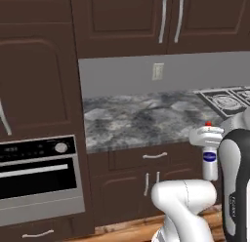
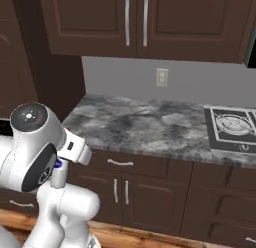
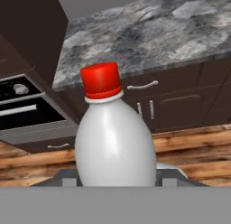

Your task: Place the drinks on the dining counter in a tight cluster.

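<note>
While the bottle point(image 3: 115, 137) sits upright between our jaws, we are carrying, not placing, so the job now is to keep it steady. In the hand view its pale body fills the lower middle, red cap point(image 3: 101, 81) on top, and the jaws are closed around its neck; we hold it high, just under the cap. In the left view the same bottle point(image 1: 210, 158) hangs in the gripper point(image 1: 209, 137) in front of the cabinet doors, clear of the floor, with a blue label facing us.

Ahead of us lies the wall counter point(image 1: 141, 120) with its cooktop point(image 2: 232, 127) at the far right and an oven point(image 1: 39, 175) to the left. We judge this is not the dining counter, so setting down here would be wrong.

To do this step well, we keep the bottle vertical during any turn of the base, since a high grip on the neck lets the lower body swing. We hold it away from the counter edge and the drawer handles point(image 1: 155, 155) as we swing round. Slow, level travel suits it, and we release only once its base rests flat among the other drinks.
</note>
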{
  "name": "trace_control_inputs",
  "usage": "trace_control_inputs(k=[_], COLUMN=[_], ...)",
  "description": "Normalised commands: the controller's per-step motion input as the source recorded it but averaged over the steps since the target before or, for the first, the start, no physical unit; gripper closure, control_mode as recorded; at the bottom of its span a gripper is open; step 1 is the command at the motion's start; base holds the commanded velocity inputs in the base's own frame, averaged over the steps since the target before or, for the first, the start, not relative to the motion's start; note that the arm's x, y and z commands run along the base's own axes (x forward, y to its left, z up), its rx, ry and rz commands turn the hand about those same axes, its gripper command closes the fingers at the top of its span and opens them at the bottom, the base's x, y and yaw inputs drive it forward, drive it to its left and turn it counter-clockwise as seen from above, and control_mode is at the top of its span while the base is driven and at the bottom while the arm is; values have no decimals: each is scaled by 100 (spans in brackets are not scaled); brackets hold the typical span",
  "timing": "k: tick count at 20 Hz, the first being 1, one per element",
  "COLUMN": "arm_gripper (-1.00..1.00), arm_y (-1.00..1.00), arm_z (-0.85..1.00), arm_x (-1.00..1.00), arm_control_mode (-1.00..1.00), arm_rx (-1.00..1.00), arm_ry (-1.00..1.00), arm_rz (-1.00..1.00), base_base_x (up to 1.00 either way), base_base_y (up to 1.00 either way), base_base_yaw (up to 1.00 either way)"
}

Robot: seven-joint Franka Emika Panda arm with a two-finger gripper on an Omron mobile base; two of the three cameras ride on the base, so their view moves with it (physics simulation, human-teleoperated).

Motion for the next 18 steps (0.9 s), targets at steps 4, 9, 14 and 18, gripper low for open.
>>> trace_control_inputs(k=[4, 9, 14, 18], arm_gripper=[100, 100, 100, 100], arm_y=[0, 0, 0, 0], arm_z=[0, 0, 0, 0], arm_x=[0, 0, 0, 0], arm_control_mode=[100, 100, 100, 100], arm_rx=[0, 0, 0, 0], arm_ry=[0, 0, 0, 0], arm_rz=[0, 0, 0, 0], base_base_x=[-88, -48, 3, 57], base_base_y=[0, 4, 0, 1], base_base_yaw=[26, 69, 82, 94])
